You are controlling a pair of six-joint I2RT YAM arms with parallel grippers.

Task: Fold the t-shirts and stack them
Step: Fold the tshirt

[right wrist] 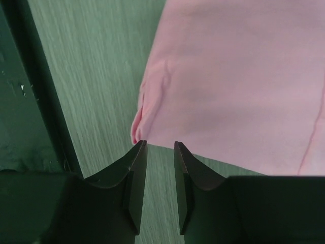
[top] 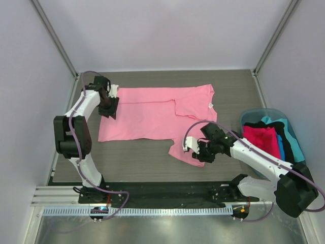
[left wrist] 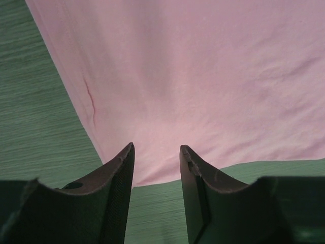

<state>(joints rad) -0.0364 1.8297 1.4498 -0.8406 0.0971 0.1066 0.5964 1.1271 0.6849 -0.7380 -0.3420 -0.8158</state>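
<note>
A light pink t-shirt (top: 152,114) lies spread flat on the wood-grain table, its small white neck tag (top: 210,105) at the right. My left gripper (top: 110,108) is over the shirt's left end, by its near left corner. In the left wrist view it (left wrist: 156,150) is open, and the shirt's corner (left wrist: 203,76) reaches between the fingertips without being pinched. My right gripper (top: 196,152) is at the shirt's near right sleeve. In the right wrist view it (right wrist: 160,145) is open with a narrow gap, and the sleeve's edge (right wrist: 233,86) lies just past the tips.
A light-blue tub (top: 254,113) stands at the right edge, holding a hot pink shirt (top: 261,137), a black one (top: 284,133) and a teal one (top: 295,147). A black rail (top: 167,190) runs along the near table edge and shows at the left of the right wrist view (right wrist: 30,101).
</note>
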